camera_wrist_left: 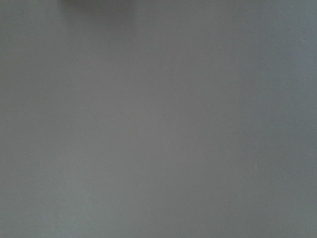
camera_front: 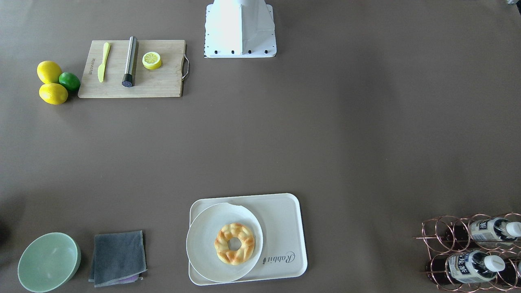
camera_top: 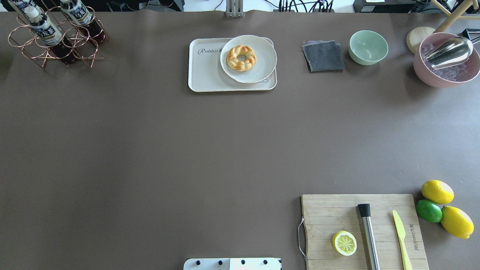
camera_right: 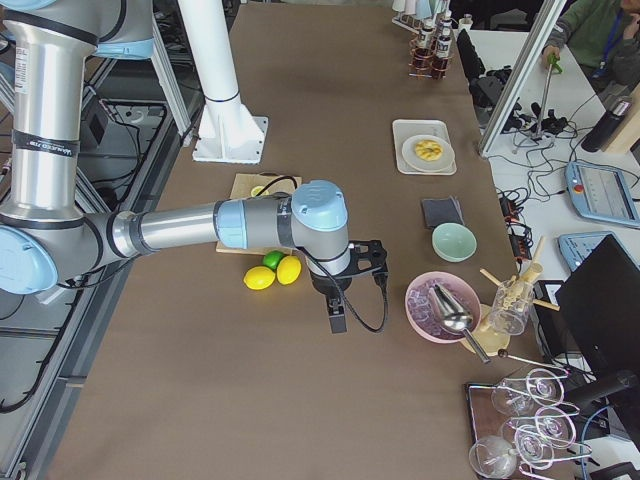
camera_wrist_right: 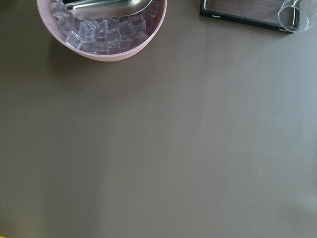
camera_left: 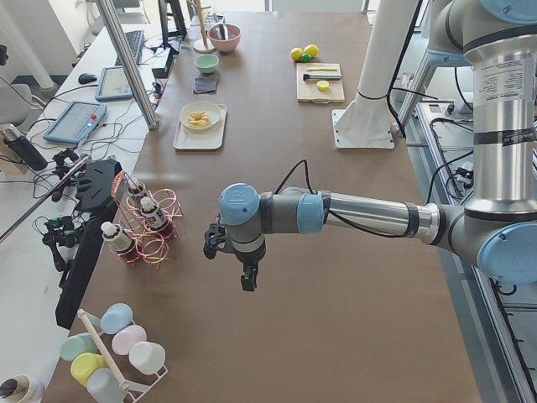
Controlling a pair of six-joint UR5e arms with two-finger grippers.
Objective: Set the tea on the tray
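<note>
Tea (camera_top: 45, 29) is seen lying slanted in a copper wire rack (camera_front: 434, 240) at the far corner of the table on the robot's left, cap up and pointing away from the robot, with at least one like bottle (camera_top: 77, 13) beside it in the same rack. Nothing is held yet; the step in hand is judged to be the reach and pick, barely begun. The tray (camera_front: 281, 215) is set well apart from the rack, at the middle of the far edge, and most of it is taken by a round plate (camera_front: 203, 244) with a ring pastry (camera_front: 235, 243); only the strip with the script, on the rack side, is left bare. The left gripper (camera_left: 248, 281) is hung over bare table near the rack and is judged the one to be used; the right gripper (camera_right: 337, 322) is parked by the lemons (camera_right: 275, 272). Jaw state cannot be told for either, since both are shown in side views only. The bottle should be gripped across the body below the cap and drawn out along its own axis, so the rack is not dragged. It should be set upright on the bare strip, with the plate rim not nudged.
</note>
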